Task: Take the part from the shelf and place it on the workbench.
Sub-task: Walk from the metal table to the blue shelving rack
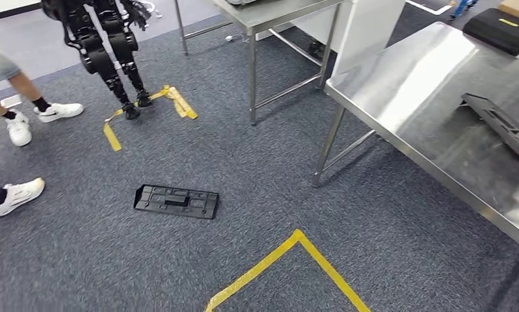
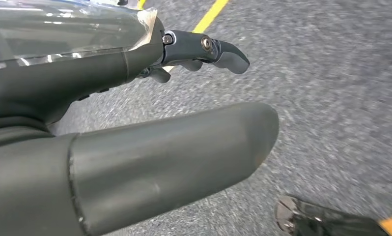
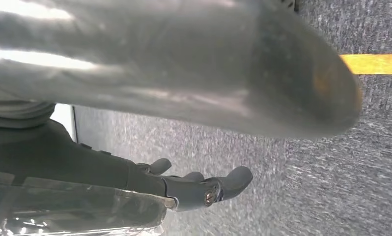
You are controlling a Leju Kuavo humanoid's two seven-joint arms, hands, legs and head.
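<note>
A flat black ribbed part (image 1: 176, 201) lies on the grey carpet, left of centre in the head view. A second, similar black part (image 1: 504, 123) rests on the steel workbench (image 1: 413, 91) at the right. My left hand (image 2: 61, 83) hangs over the carpet with its thumb and fingers (image 2: 218, 49) apart and nothing between them. My right hand (image 3: 61, 157) hangs the same way, its fingers (image 3: 218, 184) spread and empty above the carpet.
A second steel table (image 1: 257, 16) stands at the back. Another dark robot (image 1: 107, 45) stands at the far left near yellow tape. A person's white shoes (image 1: 19, 127) are at the left edge. A yellow tape corner (image 1: 296, 250) marks the floor in front. A black case (image 1: 501, 29) sits on the bench's far end.
</note>
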